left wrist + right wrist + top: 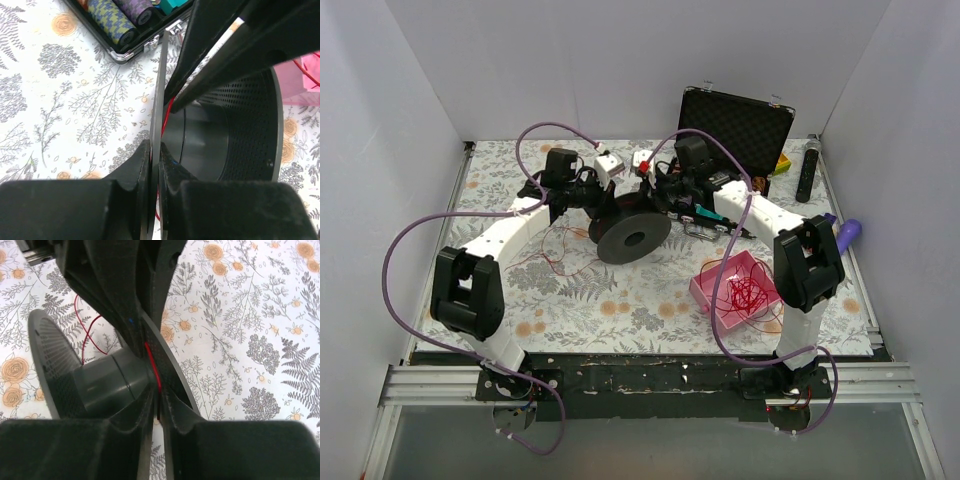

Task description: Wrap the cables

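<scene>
Mid-table, left hand clamped on spool [630, 238] rim, right hand at red cable, cables [154, 369] against hub

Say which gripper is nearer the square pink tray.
Right. The right gripper is at the red cable by the black plastic spool, nearer the pink tray; the left gripper clamps the spool's rim.

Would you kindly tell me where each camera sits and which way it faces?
Top external: above and behind the bases, looking down at the table; left arm and right arm both show, meeting at the spool.
Left wrist: on the left arm, looking along the left gripper, clamped on a spool flange, towards the case.
Right wrist: looking along the right gripper, at the red cable beside a flange.
Shared: every view shows the spool.
</scene>
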Robot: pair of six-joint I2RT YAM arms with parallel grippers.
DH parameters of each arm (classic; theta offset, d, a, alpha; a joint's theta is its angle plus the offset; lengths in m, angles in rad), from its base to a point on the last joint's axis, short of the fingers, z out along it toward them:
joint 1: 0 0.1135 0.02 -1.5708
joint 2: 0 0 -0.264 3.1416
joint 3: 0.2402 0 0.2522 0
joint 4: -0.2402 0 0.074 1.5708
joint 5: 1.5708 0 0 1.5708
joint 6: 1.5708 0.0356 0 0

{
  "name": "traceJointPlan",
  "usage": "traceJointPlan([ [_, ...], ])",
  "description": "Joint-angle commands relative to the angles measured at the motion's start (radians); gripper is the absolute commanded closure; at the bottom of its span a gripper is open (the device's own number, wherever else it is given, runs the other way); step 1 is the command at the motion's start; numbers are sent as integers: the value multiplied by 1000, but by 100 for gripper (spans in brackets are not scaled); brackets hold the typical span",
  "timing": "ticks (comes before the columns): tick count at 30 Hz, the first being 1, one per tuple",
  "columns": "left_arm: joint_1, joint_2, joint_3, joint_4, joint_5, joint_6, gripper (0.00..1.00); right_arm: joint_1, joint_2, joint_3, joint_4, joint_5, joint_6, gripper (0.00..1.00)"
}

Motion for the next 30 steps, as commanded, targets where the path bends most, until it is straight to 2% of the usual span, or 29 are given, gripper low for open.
traceJointPlan([
  [1, -8, -86, -15, -15, -46, -130, 100, 5, -27, 62, 63, 129, 85, 66],
  [6, -8, -142, -39, 9, -180, -185, 100, 4, -80, 73, 37, 187, 127, 46],
  [7, -8, -146, -39, 8, -203, -194, 100, 2, -99, 67, 38, 190, 132, 40],
  [8, -6, -149, -39, 8, -227, -203, 100, 1, -114, 57, 44, 189, 136, 29],
  [9, -6, -152, -36, 5, -241, -217, 100, -4, -132, 48, 53, 181, 144, 28],
  [10, -6, -154, -30, 2, -253, -228, 100, -5, -151, 36, 66, 175, 155, 23],
  [17, -6, -165, 37, 2, -330, -351, 100, -8, -266, -32, 145, 170, 217, 19],
  [23, -5, -183, 212, -52, -422, -400, 100, -22, -391, -93, 208, 181, 365, 18],
  [27, 0, -183, 390, -137, -444, -403, 100, -24, -529, -304, 366, 196, 475, 14],
  [30, 1, -180, 528, -220, -447, -389, 100, -24, -600, -485, 553, 248, 558, 13],
])
